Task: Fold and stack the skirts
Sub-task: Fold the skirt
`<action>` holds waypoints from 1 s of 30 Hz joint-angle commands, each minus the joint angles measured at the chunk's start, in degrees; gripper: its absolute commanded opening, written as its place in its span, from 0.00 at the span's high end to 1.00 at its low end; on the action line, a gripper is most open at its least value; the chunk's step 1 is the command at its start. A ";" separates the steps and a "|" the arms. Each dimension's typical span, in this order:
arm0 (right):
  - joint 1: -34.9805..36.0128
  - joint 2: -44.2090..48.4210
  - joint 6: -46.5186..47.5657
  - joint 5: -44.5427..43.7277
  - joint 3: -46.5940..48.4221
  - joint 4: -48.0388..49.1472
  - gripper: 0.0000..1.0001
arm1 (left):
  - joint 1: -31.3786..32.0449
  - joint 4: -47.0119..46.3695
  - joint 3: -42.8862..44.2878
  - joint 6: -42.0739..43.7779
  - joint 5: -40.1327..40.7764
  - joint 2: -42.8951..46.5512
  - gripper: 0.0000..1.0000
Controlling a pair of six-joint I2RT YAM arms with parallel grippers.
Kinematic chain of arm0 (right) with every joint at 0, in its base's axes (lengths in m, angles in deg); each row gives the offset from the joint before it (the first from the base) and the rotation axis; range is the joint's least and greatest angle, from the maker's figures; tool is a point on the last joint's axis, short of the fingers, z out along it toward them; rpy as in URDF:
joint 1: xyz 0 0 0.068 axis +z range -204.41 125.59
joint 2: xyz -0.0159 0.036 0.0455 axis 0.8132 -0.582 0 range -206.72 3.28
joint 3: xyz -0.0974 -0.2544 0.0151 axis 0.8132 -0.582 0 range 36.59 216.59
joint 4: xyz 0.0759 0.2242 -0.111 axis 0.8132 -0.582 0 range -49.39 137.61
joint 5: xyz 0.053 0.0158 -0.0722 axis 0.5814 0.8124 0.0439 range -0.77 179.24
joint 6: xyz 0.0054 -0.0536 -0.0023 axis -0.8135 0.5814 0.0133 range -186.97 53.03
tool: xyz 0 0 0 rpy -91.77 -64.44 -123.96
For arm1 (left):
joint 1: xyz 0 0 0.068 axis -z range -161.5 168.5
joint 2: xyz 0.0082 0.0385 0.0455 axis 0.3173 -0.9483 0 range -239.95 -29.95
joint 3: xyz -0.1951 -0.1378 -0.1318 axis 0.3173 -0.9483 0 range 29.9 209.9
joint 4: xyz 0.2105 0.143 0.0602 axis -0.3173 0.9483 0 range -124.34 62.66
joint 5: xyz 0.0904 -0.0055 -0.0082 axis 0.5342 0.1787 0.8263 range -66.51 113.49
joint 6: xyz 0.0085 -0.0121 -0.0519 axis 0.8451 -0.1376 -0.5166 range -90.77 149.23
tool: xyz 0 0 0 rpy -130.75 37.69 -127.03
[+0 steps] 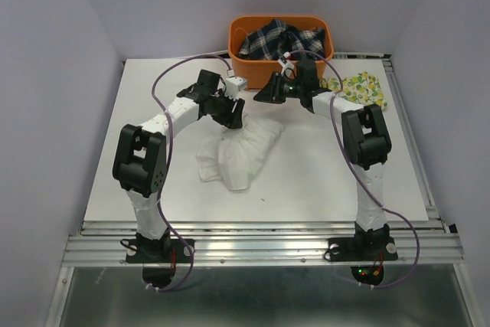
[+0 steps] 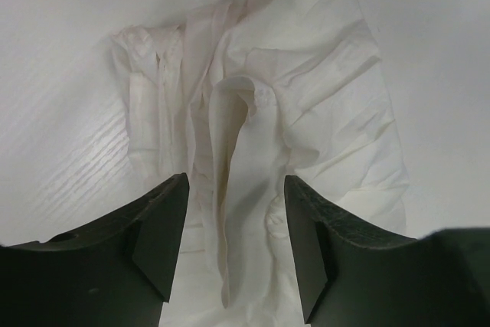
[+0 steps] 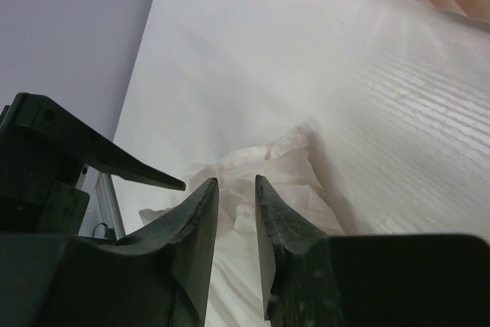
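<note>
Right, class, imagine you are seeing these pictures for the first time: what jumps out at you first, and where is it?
A crumpled white skirt lies mid-table, with the left gripper open over it. At the far edge stands a bright orange basket holding plaid cloth, and a lemon-print skirt lies to its right.
</note>
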 commanded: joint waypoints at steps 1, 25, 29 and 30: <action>2.95 -2.44 2.83 0.01 4.55 2.48 0.69 | 0.04 0.35 2.46 1.33 -2.04 -0.29 0.39; 7.71 -7.63 29.28 -4.82 1.65 -20.19 0.98 | -5.32 -5.10 -3.78 -2.10 -3.81 3.93 1.00; 7.71 -6.66 32.10 -6.84 1.47 -23.62 0.99 | -6.64 -5.72 -4.22 -2.45 -3.54 2.09 1.00; 7.71 -6.49 32.36 -7.45 1.12 -23.97 0.99 | -6.64 -5.80 -4.74 -1.93 -2.85 1.04 1.00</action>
